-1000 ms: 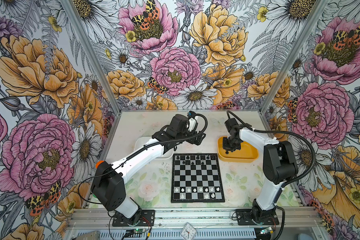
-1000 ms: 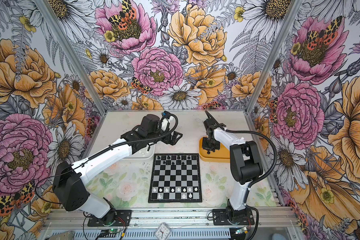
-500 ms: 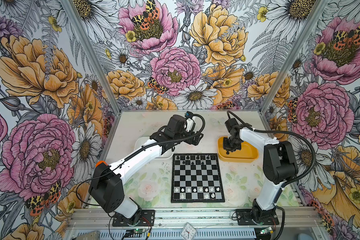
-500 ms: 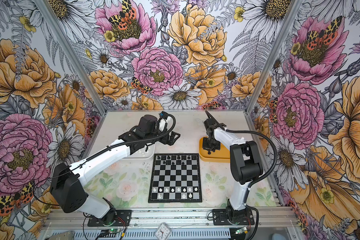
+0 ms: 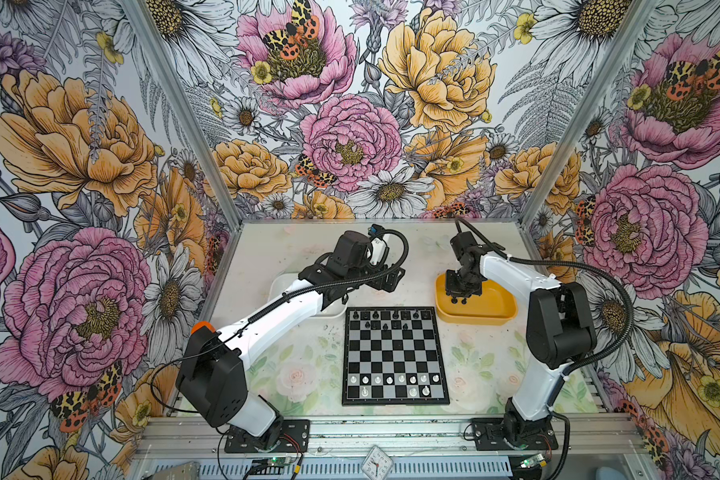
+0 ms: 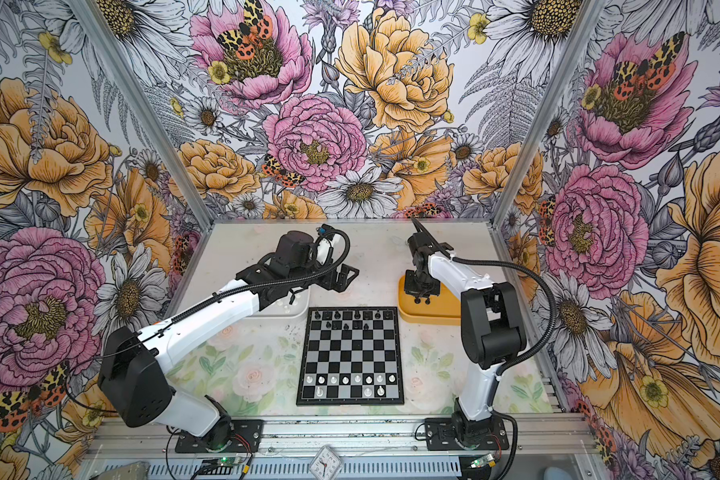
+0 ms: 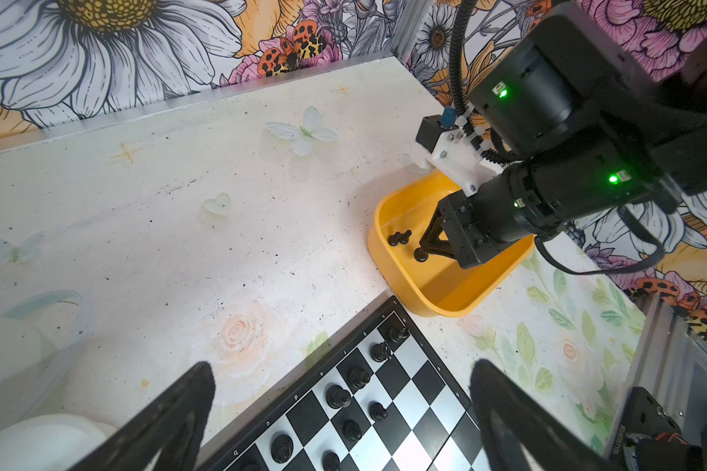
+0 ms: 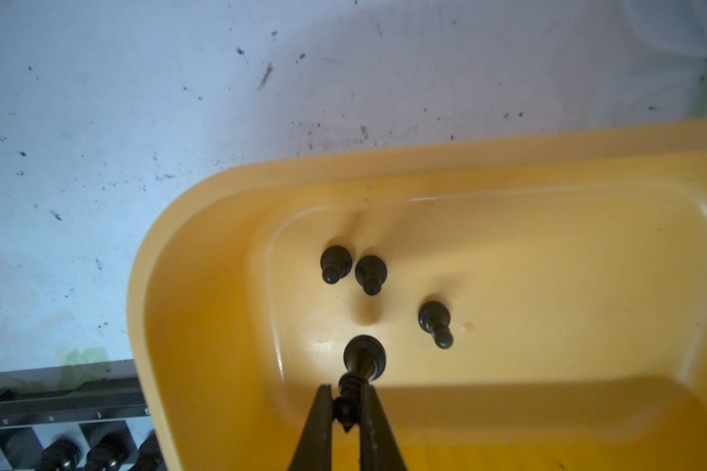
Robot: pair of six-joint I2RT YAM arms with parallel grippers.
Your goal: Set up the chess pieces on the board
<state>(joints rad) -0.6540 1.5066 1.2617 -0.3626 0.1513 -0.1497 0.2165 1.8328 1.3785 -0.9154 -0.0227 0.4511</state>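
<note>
My right gripper point(image 8: 347, 401) points down into the yellow tray point(image 8: 507, 171), which sits on the table just beside the far right corner of the board point(image 5: 395, 353). Its jaws are pinched tight on the upper part of one black piece point(image 8: 362, 359), which hangs base-down from the tips. I cannot tell whether that base is clear of the tray floor. Three more black pieces stand upright on the tray floor near it: two close together point(image 8: 335, 263) point(image 8: 370, 273) and one a little apart point(image 8: 435, 322). My left gripper point(image 5: 387, 279) hovers above the table near the board's far edge, between the white tray point(image 5: 281, 286) and the yellow one. Its jaws are spread wide with nothing between them, as the left wrist view shows plainly. On the board, black pieces point(image 5: 395, 313) stand in the two far rows with gaps among them. White pieces point(image 5: 389, 379) fill most of the second near row, and a few stand in the nearest row.
</note>
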